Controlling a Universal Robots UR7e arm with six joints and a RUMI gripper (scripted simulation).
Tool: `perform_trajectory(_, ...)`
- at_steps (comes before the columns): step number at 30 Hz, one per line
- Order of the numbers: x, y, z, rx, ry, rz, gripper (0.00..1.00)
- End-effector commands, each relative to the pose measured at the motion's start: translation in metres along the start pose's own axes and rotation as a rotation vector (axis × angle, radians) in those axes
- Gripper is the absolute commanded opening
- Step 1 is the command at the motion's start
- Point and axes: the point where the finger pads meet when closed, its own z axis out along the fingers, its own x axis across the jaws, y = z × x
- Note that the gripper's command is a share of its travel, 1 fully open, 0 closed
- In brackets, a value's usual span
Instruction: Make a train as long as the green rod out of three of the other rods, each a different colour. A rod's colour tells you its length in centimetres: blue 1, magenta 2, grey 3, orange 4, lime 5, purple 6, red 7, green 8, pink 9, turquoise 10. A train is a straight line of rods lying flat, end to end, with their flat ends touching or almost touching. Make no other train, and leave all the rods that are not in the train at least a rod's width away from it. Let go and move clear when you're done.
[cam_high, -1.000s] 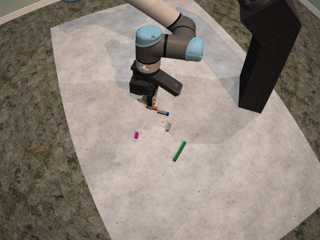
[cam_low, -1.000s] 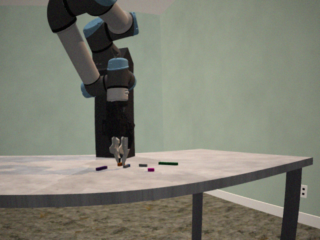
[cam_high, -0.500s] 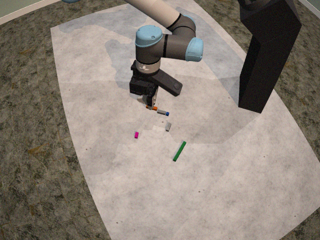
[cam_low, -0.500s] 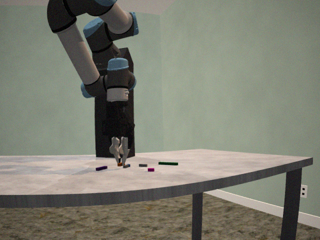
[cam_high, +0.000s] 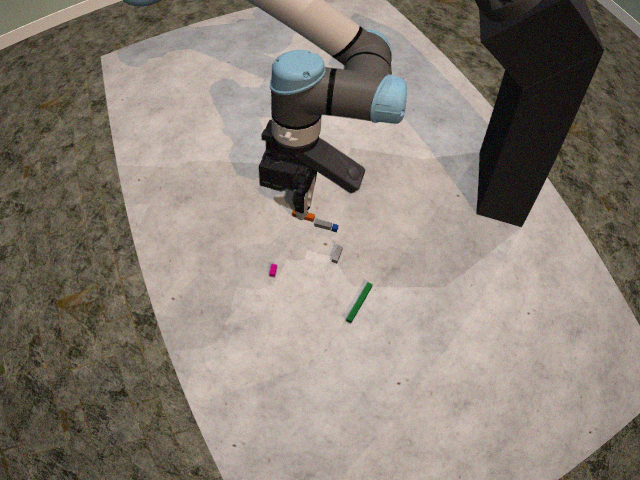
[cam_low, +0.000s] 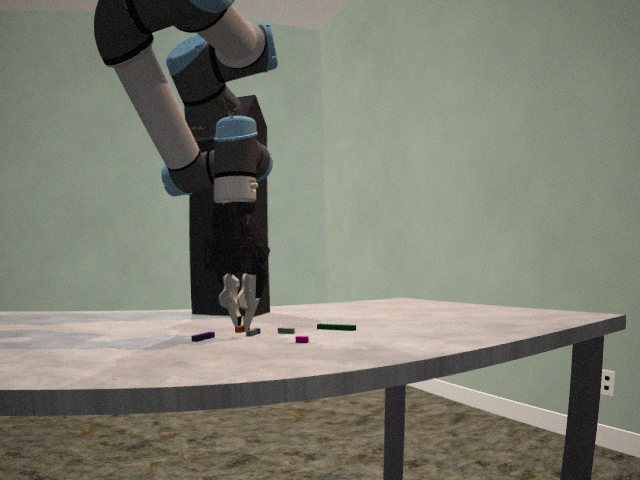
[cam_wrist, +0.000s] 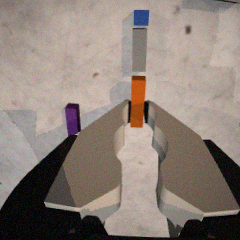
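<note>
My gripper (cam_high: 302, 212) (cam_low: 242, 326) (cam_wrist: 137, 102) is shut on the orange rod (cam_high: 309, 217) (cam_low: 238, 328) (cam_wrist: 138, 95), at or just above the table. The orange rod is in line with a grey rod (cam_high: 323, 224) (cam_low: 251, 333) (cam_wrist: 139, 50), a narrow gap between their ends. The blue rod (cam_high: 335, 227) (cam_low: 257, 330) (cam_wrist: 141, 18) lies at the grey rod's other end, with a very small gap. The green rod (cam_high: 359, 302) (cam_low: 336, 327) lies apart, slanted in the top view.
A second grey rod (cam_high: 337, 253) (cam_low: 285, 330) lies between the line and the green rod. A magenta rod (cam_high: 272, 270) (cam_low: 301, 339) lies apart. A purple rod (cam_low: 203, 336) (cam_wrist: 73, 120) lies beside the gripper, hidden in the top view.
</note>
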Motion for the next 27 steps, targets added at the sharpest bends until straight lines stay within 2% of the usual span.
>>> perform_trajectory(1, 0.000, 0.000, 0.000, -0.001, 0.000, 0.000, 0.00)
perform_trajectory(27, 0.000, 0.000, 0.012, -0.001, 0.000, 0.000, 0.00)
